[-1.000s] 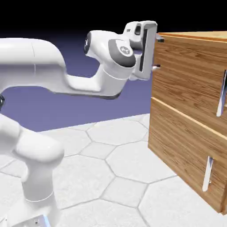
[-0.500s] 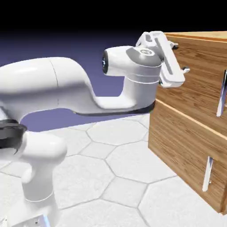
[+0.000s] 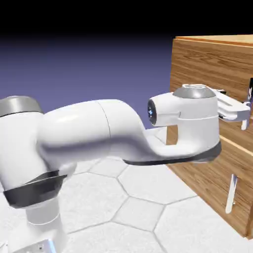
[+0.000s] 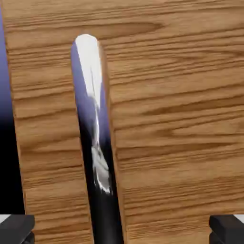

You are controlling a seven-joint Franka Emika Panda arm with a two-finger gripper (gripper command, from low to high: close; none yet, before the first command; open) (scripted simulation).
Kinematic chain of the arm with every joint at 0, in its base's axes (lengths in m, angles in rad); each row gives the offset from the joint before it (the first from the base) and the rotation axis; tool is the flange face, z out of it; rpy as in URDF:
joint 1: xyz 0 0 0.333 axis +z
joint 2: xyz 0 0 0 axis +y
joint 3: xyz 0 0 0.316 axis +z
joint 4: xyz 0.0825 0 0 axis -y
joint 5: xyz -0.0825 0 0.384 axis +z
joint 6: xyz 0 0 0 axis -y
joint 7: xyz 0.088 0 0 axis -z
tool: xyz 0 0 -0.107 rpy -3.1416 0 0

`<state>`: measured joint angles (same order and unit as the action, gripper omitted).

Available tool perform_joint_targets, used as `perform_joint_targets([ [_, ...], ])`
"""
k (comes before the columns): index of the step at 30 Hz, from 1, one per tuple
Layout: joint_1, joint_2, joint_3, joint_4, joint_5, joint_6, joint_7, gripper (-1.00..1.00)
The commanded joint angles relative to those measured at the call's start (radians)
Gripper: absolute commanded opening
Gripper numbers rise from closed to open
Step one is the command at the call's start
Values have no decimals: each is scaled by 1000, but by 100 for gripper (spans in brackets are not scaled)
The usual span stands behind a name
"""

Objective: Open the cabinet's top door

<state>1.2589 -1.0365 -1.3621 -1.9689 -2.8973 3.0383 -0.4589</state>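
- Gripper [image 4: 122, 229] stood wide open, holding nothing.
- Handle [image 4: 97, 143] ran between its fingertips, near the top door's [image 4: 181, 119] side edge.

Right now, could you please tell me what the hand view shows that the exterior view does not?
Only the hand view shows both dark fingertips plainly, wide apart at the bottom edge.

Only the exterior view shows the robot's arm, the pale tiled floor and the lower handle.

Both show the top door and its silver handle, partly hidden by the hand in the exterior view.
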Motion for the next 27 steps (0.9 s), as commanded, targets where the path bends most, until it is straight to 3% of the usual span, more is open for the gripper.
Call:
perform_joint_targets([
  [1,0,0,0,0,0,0,0,0],
  [6,178,22,-94,158,0,4,-3,0],
  [7,178,22,-94,158,0,4,-3,-100],
  [27,-503,279,352,-351,0,-249,391,-100],
])
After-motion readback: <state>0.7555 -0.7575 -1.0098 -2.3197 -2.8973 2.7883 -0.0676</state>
